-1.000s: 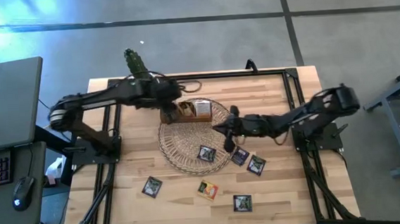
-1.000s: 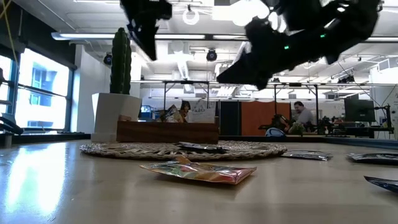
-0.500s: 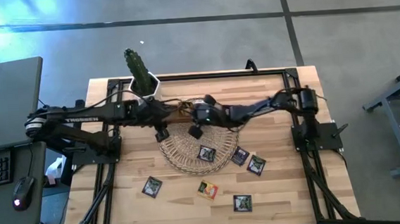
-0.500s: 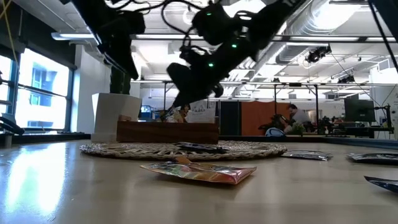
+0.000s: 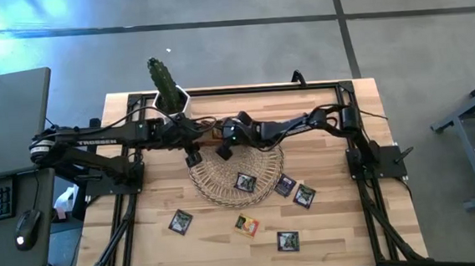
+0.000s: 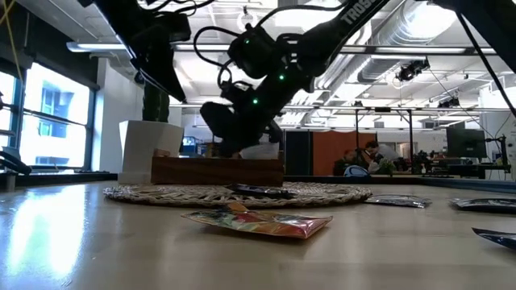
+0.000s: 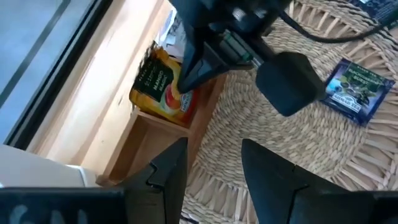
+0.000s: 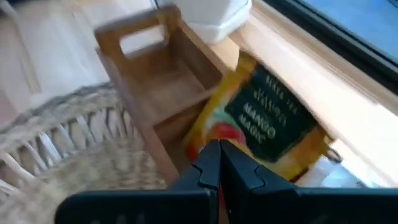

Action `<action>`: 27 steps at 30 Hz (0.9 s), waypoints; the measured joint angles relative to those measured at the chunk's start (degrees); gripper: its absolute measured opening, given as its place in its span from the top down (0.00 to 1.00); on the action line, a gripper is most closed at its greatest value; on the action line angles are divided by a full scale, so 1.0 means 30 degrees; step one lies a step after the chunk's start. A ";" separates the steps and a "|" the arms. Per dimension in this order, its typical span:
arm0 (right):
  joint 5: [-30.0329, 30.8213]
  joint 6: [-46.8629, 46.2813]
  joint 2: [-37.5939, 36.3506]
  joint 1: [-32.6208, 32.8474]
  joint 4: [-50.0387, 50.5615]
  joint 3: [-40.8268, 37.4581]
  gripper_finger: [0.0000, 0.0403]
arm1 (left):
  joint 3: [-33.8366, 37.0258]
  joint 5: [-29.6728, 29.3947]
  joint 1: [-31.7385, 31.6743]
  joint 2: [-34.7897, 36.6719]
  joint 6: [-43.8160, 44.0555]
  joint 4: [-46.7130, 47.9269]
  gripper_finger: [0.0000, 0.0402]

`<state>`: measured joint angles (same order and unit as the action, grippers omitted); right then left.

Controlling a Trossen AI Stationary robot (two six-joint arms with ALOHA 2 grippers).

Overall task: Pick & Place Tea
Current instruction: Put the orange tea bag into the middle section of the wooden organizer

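My right gripper [image 8: 219,163] reaches across the wicker mat [image 5: 236,173] to the brown wooden box [image 8: 155,74] at the mat's far left and is shut on a yellow-orange tea sachet [image 8: 261,127]. The left wrist view shows that sachet [image 7: 157,82] in a box compartment. My left gripper [image 7: 214,168] hangs open over the mat's left rim, beside the box. One dark sachet [image 5: 245,182] lies flat on the mat. Several more lie flat on the table, among them two dark ones [image 5: 285,184] [image 5: 180,222] and a yellow one [image 5: 246,225]. My right gripper pinches the yellow-orange sachet between its two fingers at the orange-red lower edge [image 8: 208,140]. The fingers [image 7: 186,71] slant down at it from the table's right. The sachet stands tilted, with its far part inside the box compartment.
A cactus in a white pot [image 5: 168,94] stands just beyond the box at the far edge. A black frame [image 5: 243,91] runs around the tabletop. The near half of the table [image 5: 221,251] holds only scattered sachets. Both arms crowd the box.
My right arm has swung from the mat's right side across to the box at the far left and dropped lower over it. My left arm has drawn back, and its gripper has moved from above the box toward the near side, to the mat's left rim.
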<state>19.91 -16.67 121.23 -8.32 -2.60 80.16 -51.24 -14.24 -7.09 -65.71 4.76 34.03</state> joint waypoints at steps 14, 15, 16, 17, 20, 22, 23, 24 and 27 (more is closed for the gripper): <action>-0.0797 0.3508 -0.3711 0.1580 0.3279 0.0619 1.00 | 0.0007 0.0714 0.0047 0.0000 0.0494 -0.0033 0.63; -0.0784 0.4125 -0.4255 0.1925 0.4012 0.0619 1.00 | 0.0007 0.0984 0.0162 0.0000 0.0526 -0.0040 0.63; -0.0835 0.4819 -0.4752 0.2323 0.4451 0.0619 1.00 | 0.0007 0.1245 0.0302 0.0000 0.0580 -0.0017 0.63; -0.1072 0.5384 -0.5387 0.2737 0.5063 0.0634 1.00 | 0.0007 0.1517 0.0473 -0.0007 0.0610 -0.0016 0.63; -0.2242 0.6251 -0.6735 0.4060 0.7283 0.0648 0.99 | 0.0007 0.1623 0.1371 -0.0007 0.1089 -0.0010 0.63; -0.3405 0.6342 -0.7287 0.4960 0.8114 0.0426 0.98 | 0.0007 0.1632 0.2005 -0.0007 0.1466 0.0079 0.63; -0.3752 0.6298 -0.7415 0.5410 0.8288 0.0287 0.97 | 0.0007 0.1621 0.2346 -0.0007 0.1648 0.0007 0.63; -0.3810 0.6111 -0.7460 0.5861 0.8223 0.0184 0.96 | 0.0007 0.1592 0.2656 -0.0007 0.1814 0.0011 0.63; -0.3930 0.6074 -0.7236 0.7049 0.8057 -0.0143 0.91 | 0.0007 0.1392 0.3609 -0.0007 0.2436 -0.0015 0.63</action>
<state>8.12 1.56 99.52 12.83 21.57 79.73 -51.22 -10.06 3.73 -65.73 12.07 33.98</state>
